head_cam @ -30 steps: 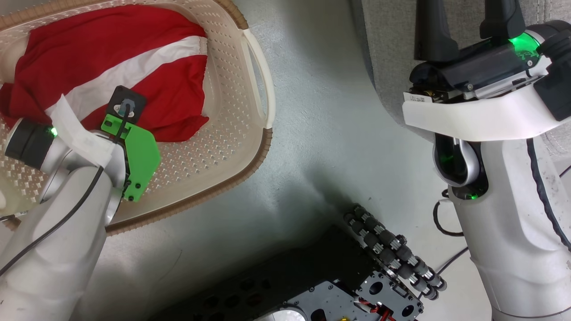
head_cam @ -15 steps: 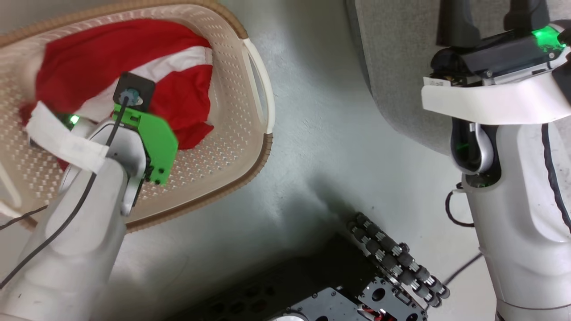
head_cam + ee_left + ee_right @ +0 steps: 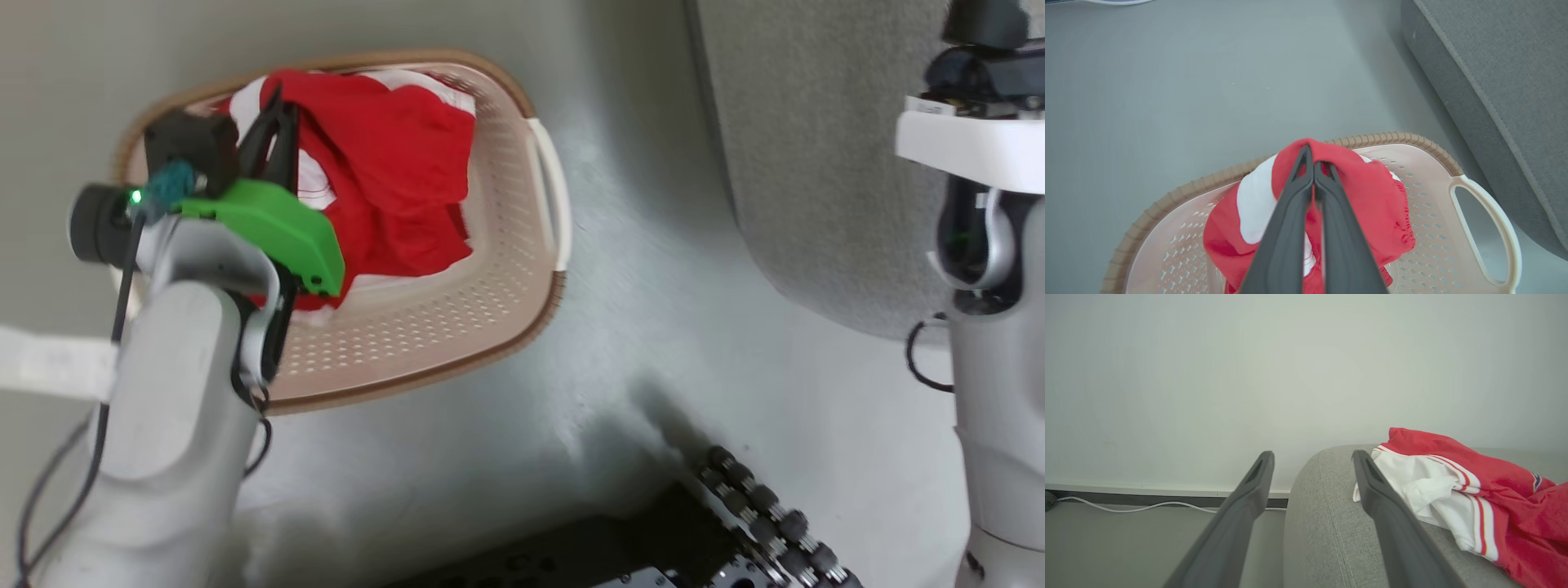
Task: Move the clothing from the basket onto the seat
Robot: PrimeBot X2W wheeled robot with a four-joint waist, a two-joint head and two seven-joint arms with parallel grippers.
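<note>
The left gripper [image 3: 1313, 158] is clamped on a fold of the red garment [image 3: 1372, 196], both fingers pressed together with cloth bunched over the tips. The garment hangs from that pinch with its lower part draped inside the basket [image 3: 1404, 139], so it is raised but not clear of the rim. From this hand the seat [image 3: 1494, 81] lies to the robot's right, past the basket's handle [image 3: 553, 196] and a strip of floor [image 3: 1208, 81], its long edge running alongside the basket. The carry likely calls for a lift, then a sweep rightward over that handle. The right gripper [image 3: 1312, 454], fingers spread and holding nothing, hangs by the seat's rounded end, where a second garment [image 3: 1494, 482] already lies. It is nearer the seat, but the left has the load.
</note>
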